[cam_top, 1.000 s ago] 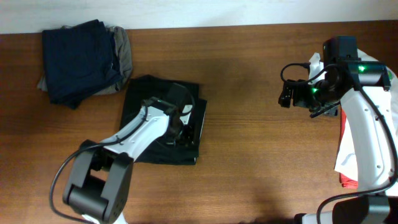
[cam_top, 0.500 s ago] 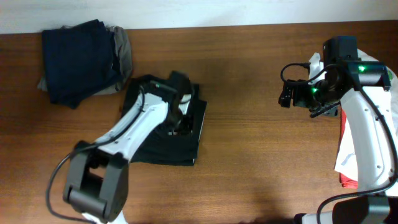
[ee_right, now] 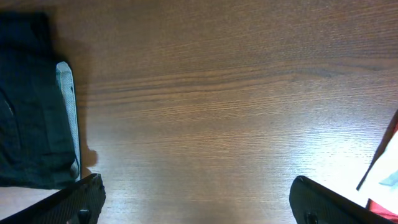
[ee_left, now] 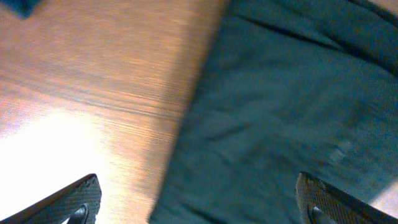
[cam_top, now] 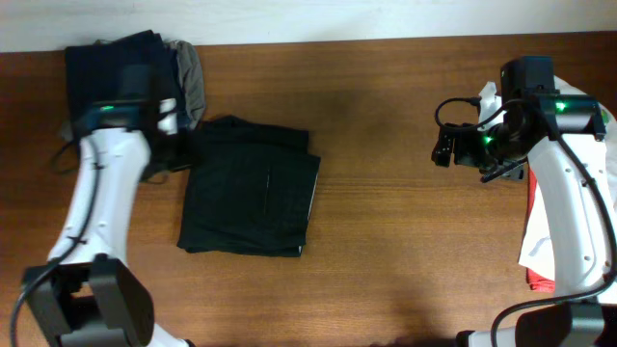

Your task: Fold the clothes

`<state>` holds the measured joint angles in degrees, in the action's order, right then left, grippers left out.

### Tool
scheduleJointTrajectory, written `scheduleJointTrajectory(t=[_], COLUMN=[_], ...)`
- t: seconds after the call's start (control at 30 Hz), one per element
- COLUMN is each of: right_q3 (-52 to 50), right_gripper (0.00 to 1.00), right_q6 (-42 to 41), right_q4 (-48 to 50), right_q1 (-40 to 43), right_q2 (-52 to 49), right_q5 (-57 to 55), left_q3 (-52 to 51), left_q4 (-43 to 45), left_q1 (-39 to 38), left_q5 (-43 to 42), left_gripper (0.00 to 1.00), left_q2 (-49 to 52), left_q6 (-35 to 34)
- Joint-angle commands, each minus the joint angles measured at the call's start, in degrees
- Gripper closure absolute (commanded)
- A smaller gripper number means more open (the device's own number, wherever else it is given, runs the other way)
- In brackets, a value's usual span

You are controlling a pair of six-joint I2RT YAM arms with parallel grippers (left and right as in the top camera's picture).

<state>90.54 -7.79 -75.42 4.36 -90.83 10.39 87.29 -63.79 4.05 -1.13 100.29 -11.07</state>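
Observation:
A black garment (cam_top: 251, 191) lies folded into a rectangle on the wooden table, left of the middle. In the left wrist view the black garment (ee_left: 292, 106) fills the right side, with its left edge running down the middle. My left gripper (cam_top: 176, 152) hovers at that garment's upper left edge. The left gripper (ee_left: 196, 191) is open and holds nothing. Far to the right, my right gripper (cam_top: 442, 150) hangs over bare wood. The right gripper (ee_right: 196, 190) stands open and empty, and the black garment's (ee_right: 31, 112) right edge shows at the left of its view.
A stack of folded navy and grey clothes (cam_top: 125, 92) sits at the back left corner. White and red clothes (cam_top: 540, 255) lie in a loose pile at the right edge, under the right arm. The table's far edge (cam_top: 318, 40) meets a white wall.
My left gripper has opened, let go of the black garment and swung left off it to its upper left edge. The garment now lies flat and uncovered. The right arm has not moved.

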Motion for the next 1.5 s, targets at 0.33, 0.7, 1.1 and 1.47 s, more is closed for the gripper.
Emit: scheduleJointTrajectory(t=[0.33,0.7,1.1,1.47], right_q3=[0.5,0.5,0.5,0.5], right_gripper=[0.02,0.02,0.02,0.01], right_q6=[-0.4,-0.4,-0.4,-0.4], right_q4=[-0.1,0.0,-0.1,-0.1], right_q1=[0.2,0.2,0.2,0.2], right_q2=[0.0,0.0,0.0,0.0], right_q5=[-0.5,-0.5,-0.5,-0.5], left_q3=[-16.0,-16.0,-15.7,-1.2], left_q4=[11.3,14.7,15.4,1.9], left_q1=[16.3,16.2,10.1,7.1], left_q5=[-23.8,-30.2,-30.8,-27.3], left_gripper=[0.01,0.01,0.79,0.99], left_q2=[3.4,14.5,19.2,18.6], left_q6=[13.3,20.1,19.7,16.3])
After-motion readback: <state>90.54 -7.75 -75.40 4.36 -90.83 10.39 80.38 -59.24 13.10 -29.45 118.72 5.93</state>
